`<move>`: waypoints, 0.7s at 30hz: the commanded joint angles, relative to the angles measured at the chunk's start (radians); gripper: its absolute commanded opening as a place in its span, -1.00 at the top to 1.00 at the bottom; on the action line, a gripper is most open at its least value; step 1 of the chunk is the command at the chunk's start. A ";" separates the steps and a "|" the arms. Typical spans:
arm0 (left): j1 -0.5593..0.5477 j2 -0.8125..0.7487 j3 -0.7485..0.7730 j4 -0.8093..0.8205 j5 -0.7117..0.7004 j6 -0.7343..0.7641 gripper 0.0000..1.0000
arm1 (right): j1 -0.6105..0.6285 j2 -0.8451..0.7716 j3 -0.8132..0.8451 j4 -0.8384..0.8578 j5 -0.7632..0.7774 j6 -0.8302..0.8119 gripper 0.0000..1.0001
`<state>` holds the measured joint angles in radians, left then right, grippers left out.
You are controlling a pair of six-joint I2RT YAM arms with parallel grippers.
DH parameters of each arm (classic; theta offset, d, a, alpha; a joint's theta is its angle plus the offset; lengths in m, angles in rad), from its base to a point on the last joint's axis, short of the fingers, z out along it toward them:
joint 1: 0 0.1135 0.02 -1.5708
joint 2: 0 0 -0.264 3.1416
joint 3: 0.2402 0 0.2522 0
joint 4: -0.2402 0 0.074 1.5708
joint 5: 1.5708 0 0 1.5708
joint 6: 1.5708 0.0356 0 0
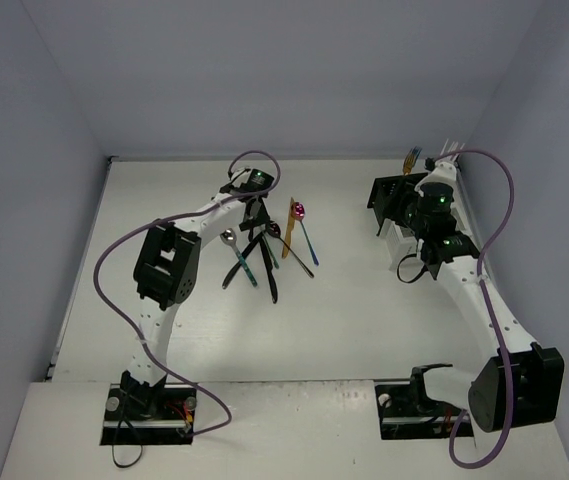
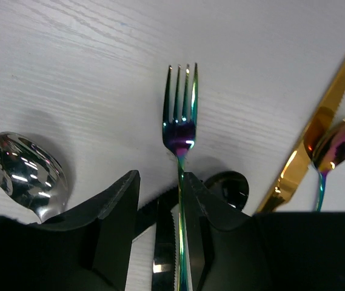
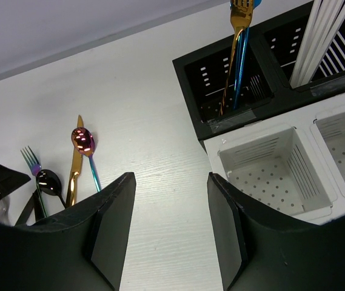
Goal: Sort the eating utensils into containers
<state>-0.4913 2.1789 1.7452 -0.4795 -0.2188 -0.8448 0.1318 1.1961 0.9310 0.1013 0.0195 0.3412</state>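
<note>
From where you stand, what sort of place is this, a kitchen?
Probably a robotics test bench, not a kitchen: two robot arms are bolted to a bare white table boxed in by blank walls, with loose cutlery, a black caddy and a white caddy.

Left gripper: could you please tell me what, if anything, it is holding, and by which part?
The left gripper straddles the iridescent fork at the neck of its handle; whether it is clamped cannot be told.
</note>
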 commanded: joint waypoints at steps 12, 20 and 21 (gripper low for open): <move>-0.083 -0.142 -0.042 -0.011 -0.054 -0.082 0.53 | -0.001 0.009 0.008 0.064 -0.042 0.016 0.03; -0.096 -0.088 -0.041 -0.011 -0.027 -0.119 0.55 | 0.000 -0.020 -0.003 0.064 -0.035 0.010 0.02; -0.096 -0.086 -0.043 -0.012 -0.028 -0.120 0.55 | 0.000 -0.021 -0.002 0.064 -0.035 0.010 0.02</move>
<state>-0.5933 2.1183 1.6908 -0.4973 -0.2329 -0.9320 0.1318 1.2060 0.9233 0.1016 -0.0120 0.3447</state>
